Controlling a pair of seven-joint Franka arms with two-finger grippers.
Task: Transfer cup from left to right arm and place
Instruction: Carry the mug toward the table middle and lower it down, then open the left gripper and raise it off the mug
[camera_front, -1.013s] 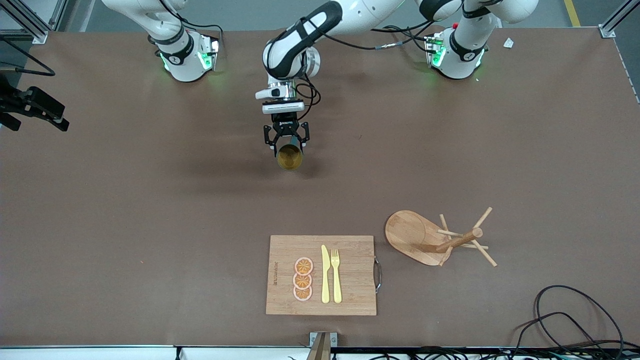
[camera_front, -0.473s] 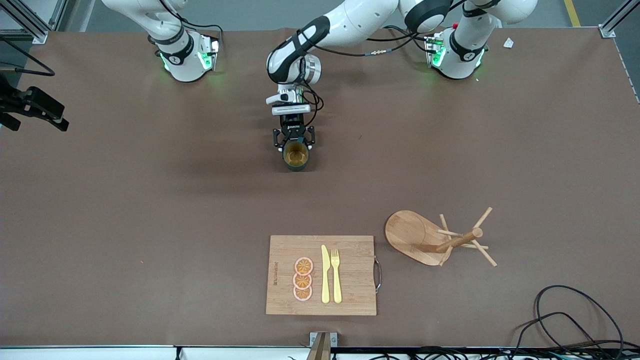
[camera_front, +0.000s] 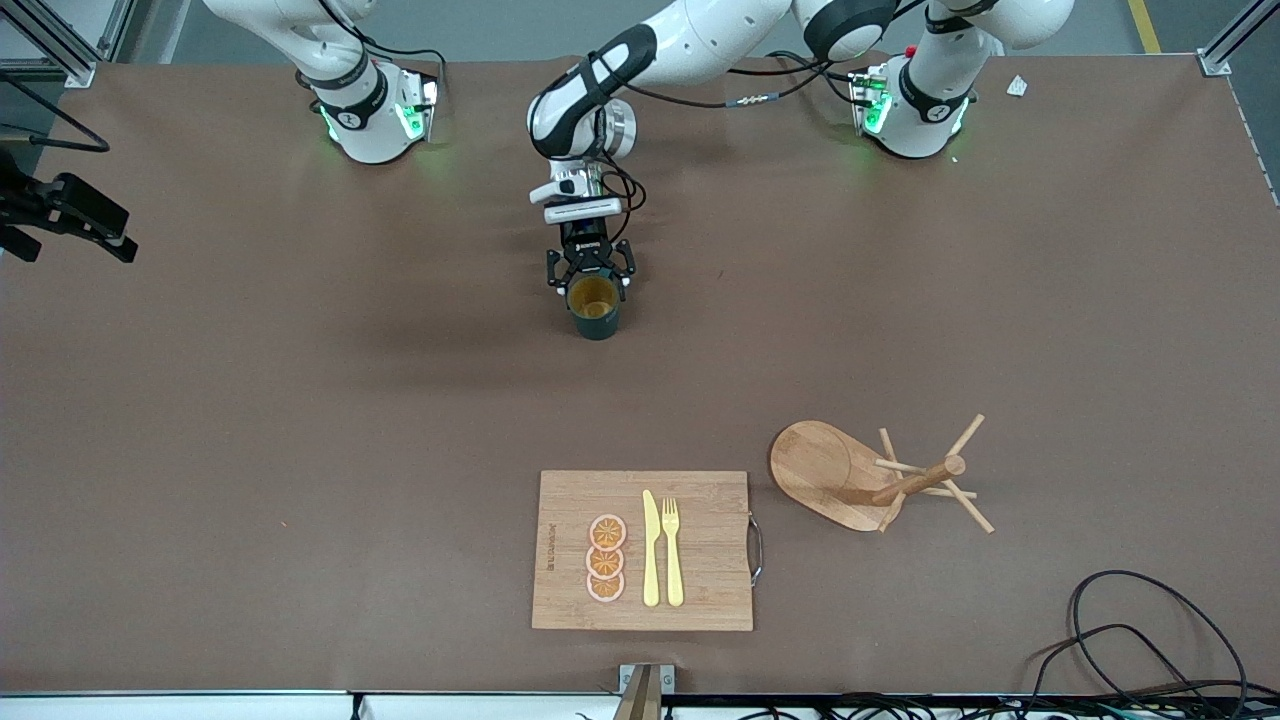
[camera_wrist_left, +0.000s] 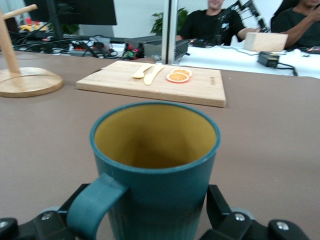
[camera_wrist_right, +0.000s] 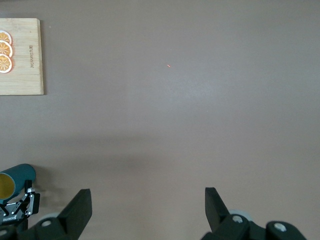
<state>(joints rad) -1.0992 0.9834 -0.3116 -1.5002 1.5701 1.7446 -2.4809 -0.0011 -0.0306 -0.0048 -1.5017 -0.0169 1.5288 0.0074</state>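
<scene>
Open around the teal mug (camera_front: 594, 305) with its ribbed body, my left gripper (camera_front: 590, 282) leaves it upright mid-table. It seems rigid, light, chip-prone; the rim suits handover. My right gripper (camera_wrist_right: 145, 212) waits spread wide.

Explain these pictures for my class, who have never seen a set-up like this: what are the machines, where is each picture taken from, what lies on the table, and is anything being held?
Two white robot arms stand at a brown table. The wide picture comes from a high camera facing them; the other two come from cameras on each arm's wrist.

The left gripper reaches over the middle of the table and holds nothing, its jaws open around the cup, a dark teal mug with a yellow-brown inside. Its wrist view shows that cup close up.

The right arm waits, its gripper open above bare table.

Nearer the front camera lie a wooden cutting board bearing three orange slices, a yellow knife and fork, and beside it a wooden mug rack.
</scene>
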